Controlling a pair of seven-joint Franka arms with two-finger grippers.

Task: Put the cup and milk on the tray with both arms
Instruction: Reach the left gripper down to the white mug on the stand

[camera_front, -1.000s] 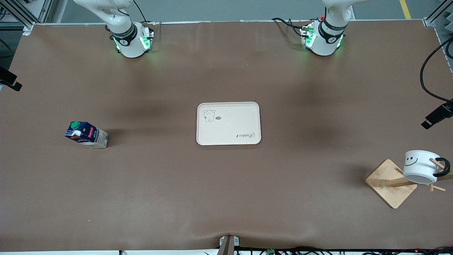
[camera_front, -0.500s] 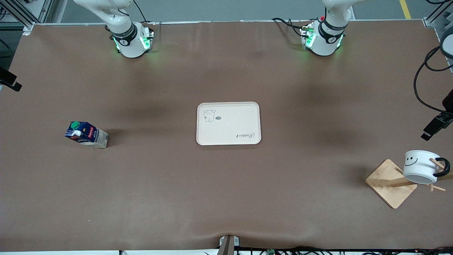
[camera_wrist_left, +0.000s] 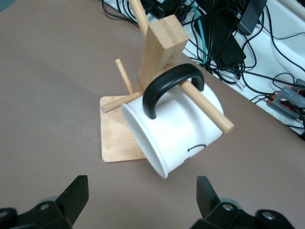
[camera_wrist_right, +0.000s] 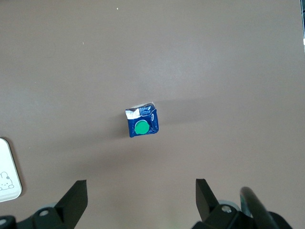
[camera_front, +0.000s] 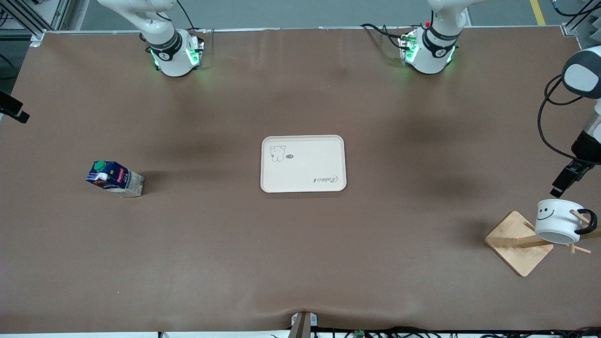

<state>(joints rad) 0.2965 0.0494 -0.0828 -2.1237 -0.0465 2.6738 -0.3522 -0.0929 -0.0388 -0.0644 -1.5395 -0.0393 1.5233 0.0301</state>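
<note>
The white smiley cup (camera_front: 558,220) hangs by its black handle on a peg of a wooden rack at the left arm's end of the table. In the left wrist view the cup (camera_wrist_left: 176,138) lies tilted, mouth down, just ahead of my open, empty left gripper (camera_wrist_left: 141,200). From the front that gripper (camera_front: 566,180) hovers just above the cup. The dark blue milk (camera_front: 114,178) stands at the right arm's end. In the right wrist view the milk (camera_wrist_right: 142,122) is far below my open, empty right gripper (camera_wrist_right: 140,200), which shows at the frame's edge (camera_front: 11,110). The cream tray (camera_front: 303,163) lies mid-table.
The rack has a square wooden base (camera_front: 519,244), an upright post (camera_wrist_left: 159,52) and several pegs sticking out around the cup. Cables and power bricks (camera_wrist_left: 228,38) lie past the table edge near the rack. A corner of the tray (camera_wrist_right: 7,181) shows in the right wrist view.
My left arm has swung into view from the table's end, and its gripper has come down closer to the cup. The right gripper, cup, milk and tray have hardly moved.
</note>
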